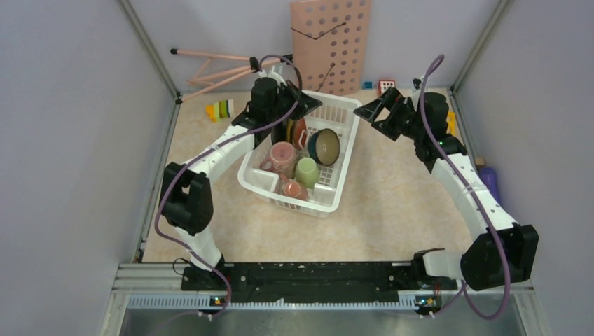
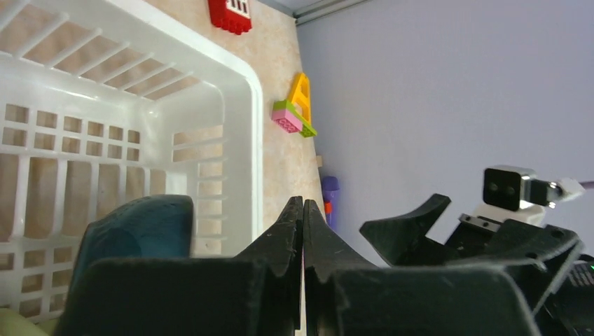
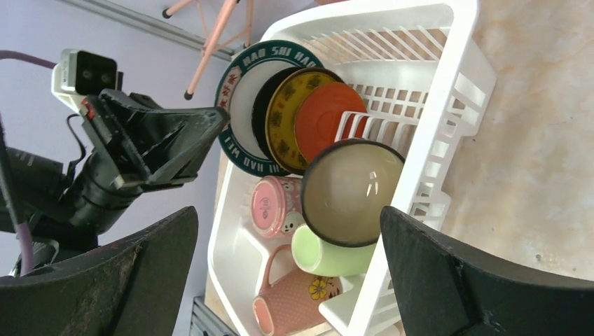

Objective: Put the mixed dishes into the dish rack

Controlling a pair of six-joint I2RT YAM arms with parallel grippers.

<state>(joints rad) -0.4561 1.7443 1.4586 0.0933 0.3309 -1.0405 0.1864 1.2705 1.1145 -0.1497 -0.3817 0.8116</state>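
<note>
Left gripper (image 2: 302, 210), shut on nothing, should rise straight past the dish rack's (image 2: 252, 140) plates (image 3: 242, 77); right gripper (image 3: 288, 217) gapes, seemingly empty.

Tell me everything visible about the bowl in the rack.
The bowl is round and glossy like glazed ceramic, with a dark bluish rim and a dull olive-beige inside. It stands on edge inside the white dish rack, near its side wall, in front of the orange saucer and beside the pale-green mug.
</note>
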